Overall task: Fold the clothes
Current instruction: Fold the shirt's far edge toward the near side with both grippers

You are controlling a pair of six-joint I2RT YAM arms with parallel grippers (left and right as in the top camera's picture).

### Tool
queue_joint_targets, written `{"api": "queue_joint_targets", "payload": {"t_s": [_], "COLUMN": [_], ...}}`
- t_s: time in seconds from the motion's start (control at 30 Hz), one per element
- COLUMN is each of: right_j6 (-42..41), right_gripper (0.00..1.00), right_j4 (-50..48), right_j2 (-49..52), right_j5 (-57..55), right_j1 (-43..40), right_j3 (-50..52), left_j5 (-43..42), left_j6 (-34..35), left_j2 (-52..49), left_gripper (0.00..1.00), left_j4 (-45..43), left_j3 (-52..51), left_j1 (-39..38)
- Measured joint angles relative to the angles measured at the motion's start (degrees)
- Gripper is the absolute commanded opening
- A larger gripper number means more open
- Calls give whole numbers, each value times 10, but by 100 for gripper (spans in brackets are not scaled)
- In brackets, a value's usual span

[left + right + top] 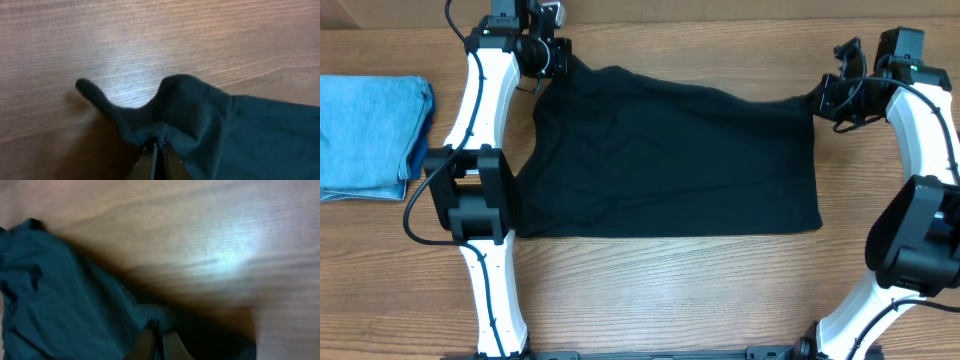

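A black T-shirt [670, 155] is spread across the middle of the table, its far edge held up by both grippers, far wider than either gripper. My left gripper [558, 60] is at its far left corner. In the left wrist view the left gripper [159, 145] is shut on a bunched fold of the T-shirt [200, 115], and a small flap of cloth sticks out to the left. My right gripper [823, 100] is at the far right corner, which is pulled into a point. In the right wrist view the right gripper [160, 326] is shut on the T-shirt's edge [65, 290].
A folded light blue denim garment [370, 135] lies at the table's left edge. The left arm [485, 190] runs along the shirt's left side and the right arm [920, 210] stands to the shirt's right. Bare wooden table [670, 290] shows in front of the shirt.
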State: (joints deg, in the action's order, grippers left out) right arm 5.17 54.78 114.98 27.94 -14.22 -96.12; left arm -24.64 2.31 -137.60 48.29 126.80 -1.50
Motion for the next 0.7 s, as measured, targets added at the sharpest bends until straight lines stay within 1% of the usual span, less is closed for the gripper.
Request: {"api": "queue_joint_targets", "payload": {"t_s": [0.13, 0.23, 0.37, 0.7], "right_j6": [1, 2, 2, 2], "right_gripper": [4, 4, 4, 4], "right_j4": [28, 39, 50, 65], "right_j2": [0, 0, 0, 0], "right_j5": [-14, -23, -33, -42], "right_j1": [0, 0, 0, 0], "right_j3": [0, 0, 0, 10], "left_j5": [2, 4, 12, 57], "left_j6": [-9, -11, -13, -17], "left_j2": [0, 0, 0, 0], "left_gripper": [14, 14, 11, 8], "left_j4": [30, 57, 112, 224], "left_j3": [0, 0, 0, 0], "left_j1": [0, 0, 0, 9]}}
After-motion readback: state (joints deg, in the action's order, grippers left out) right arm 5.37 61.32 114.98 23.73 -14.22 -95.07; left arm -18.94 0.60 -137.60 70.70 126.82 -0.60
